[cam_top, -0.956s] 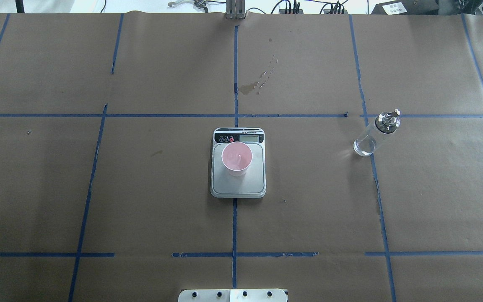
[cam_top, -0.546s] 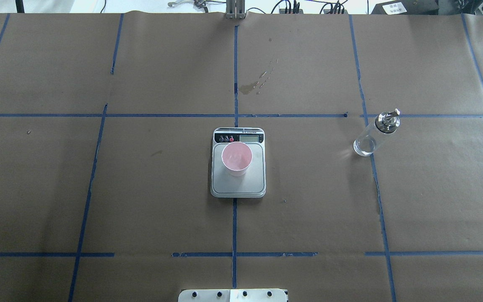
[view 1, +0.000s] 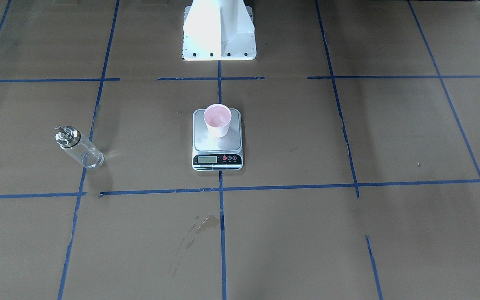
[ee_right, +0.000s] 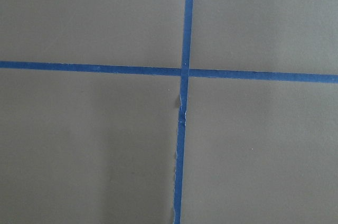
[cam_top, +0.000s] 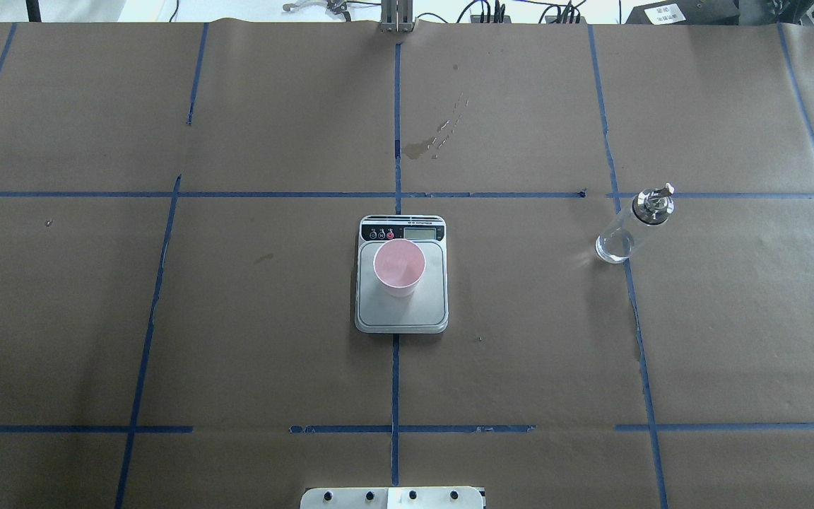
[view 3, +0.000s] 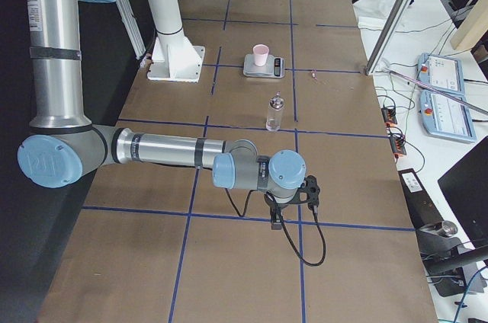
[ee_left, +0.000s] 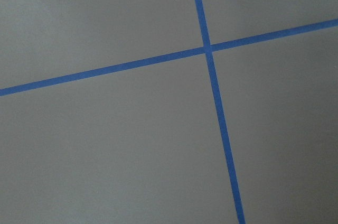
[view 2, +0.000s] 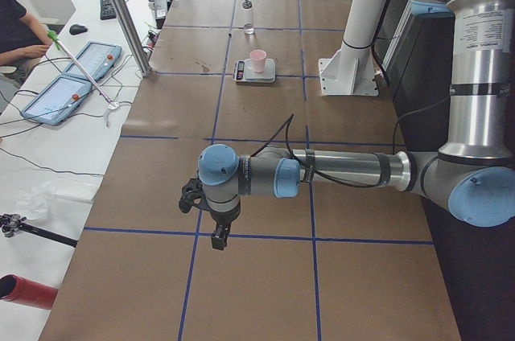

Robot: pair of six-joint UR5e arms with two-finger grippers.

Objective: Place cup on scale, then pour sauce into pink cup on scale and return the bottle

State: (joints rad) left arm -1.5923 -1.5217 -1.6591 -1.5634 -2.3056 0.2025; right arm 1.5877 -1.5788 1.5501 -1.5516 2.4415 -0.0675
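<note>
Left end of table: left gripper hangs pointing down over bare paper; spacing of its fingers cannot be told.

Centre: scale, long axis near-far, display strip on the far side. Cup upright on its platform, mouth up, white outside, pink inside.

Right: bottle upright, well apart from scale, clear glass, metal collar, spout tipped rightward.

Right end: right gripper points down; fingers' spacing cannot be told.

Surface: brown paper, blue tape grid, stain far of scale. White bench beyond the far edge.
</note>
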